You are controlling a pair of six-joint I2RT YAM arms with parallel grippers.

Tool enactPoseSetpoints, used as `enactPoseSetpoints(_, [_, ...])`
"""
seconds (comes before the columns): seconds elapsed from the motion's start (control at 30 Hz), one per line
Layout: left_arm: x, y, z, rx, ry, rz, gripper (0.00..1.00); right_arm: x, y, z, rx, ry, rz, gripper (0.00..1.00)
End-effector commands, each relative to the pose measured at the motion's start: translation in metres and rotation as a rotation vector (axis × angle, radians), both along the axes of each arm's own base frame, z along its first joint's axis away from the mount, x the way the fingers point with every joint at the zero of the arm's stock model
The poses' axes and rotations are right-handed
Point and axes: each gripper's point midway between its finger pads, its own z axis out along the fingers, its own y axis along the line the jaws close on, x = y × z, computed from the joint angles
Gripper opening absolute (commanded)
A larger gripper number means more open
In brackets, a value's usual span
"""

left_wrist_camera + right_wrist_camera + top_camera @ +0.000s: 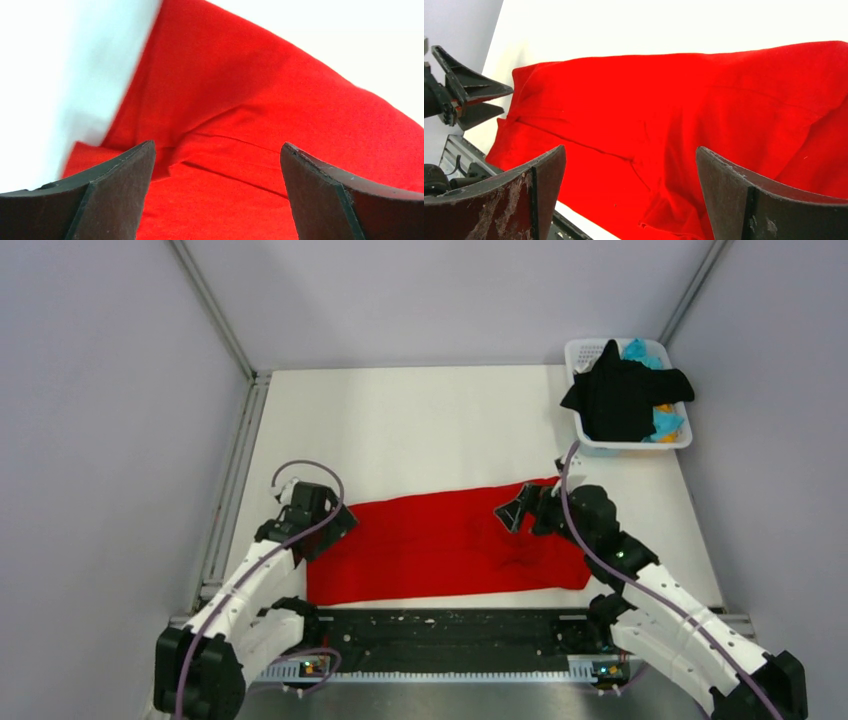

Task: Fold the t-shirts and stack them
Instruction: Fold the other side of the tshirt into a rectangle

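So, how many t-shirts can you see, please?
2 clearly: red cloth t-shirt on the white table, black cloth t-shirt over the white plastic basket; cyan and orange cloth beneath may hide more.

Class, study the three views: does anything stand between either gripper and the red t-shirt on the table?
Nothing visible does. The left gripper and the right gripper both hang open over the red t-shirt, with only its cloth showing between their fingers. The basket holding the black t-shirt sits off at the far right corner.

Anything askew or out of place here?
The black shirt hangs over the rim of the basket instead of lying inside. The red shirt lies flat but slanted, creased toward its right end.
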Motion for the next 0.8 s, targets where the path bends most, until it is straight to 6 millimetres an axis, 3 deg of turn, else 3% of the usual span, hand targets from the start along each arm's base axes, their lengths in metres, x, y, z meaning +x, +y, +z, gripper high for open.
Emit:
enactPoseSetpoints(0.0, [-0.017, 0.042, -0.002, 0.164, 0.012, 0.148, 0.99, 0.0, -0.001, 0.004, -0.009, -0.035, 0.006, 0.99])
enactPoseSetpoints(0.2, [-0.015, 0.044, 0.006, 0.175, 0.03, 0.181, 0.99, -0.003, -0.001, -0.005, -0.016, 0.024, -0.004, 0.99])
enactPoseSetpoints(0.27, [-0.01, 0.042, 0.026, 0.164, 0.023, 0.189, 0.99, -0.006, 0.0, -0.015, -0.009, 0.075, -0.007, 0.99])
enactPoseSetpoints(0.37, [0.011, 0.031, 0.069, 0.108, -0.117, 0.145, 0.99, -0.017, 0.011, -0.032, 0.009, 0.163, 0.05, 0.99])
enactPoseSetpoints(0.43, [0.025, 0.016, 0.093, 0.037, -0.222, 0.083, 0.99, -0.027, 0.02, -0.041, 0.043, 0.222, 0.103, 0.99])
enactPoseSetpoints(0.5, [0.036, -0.004, 0.104, -0.036, -0.299, -0.005, 0.99, -0.043, 0.028, -0.054, 0.059, 0.303, 0.17, 0.99])
enactPoseSetpoints(0.6, [0.046, -0.024, 0.1, -0.102, -0.321, -0.082, 0.99, -0.073, 0.028, -0.072, 0.048, 0.431, 0.237, 0.99])
enactPoseSetpoints(0.77, [0.053, -0.025, 0.073, -0.077, -0.213, -0.087, 0.99, -0.122, 0.026, -0.081, 0.038, 0.565, 0.324, 0.99])
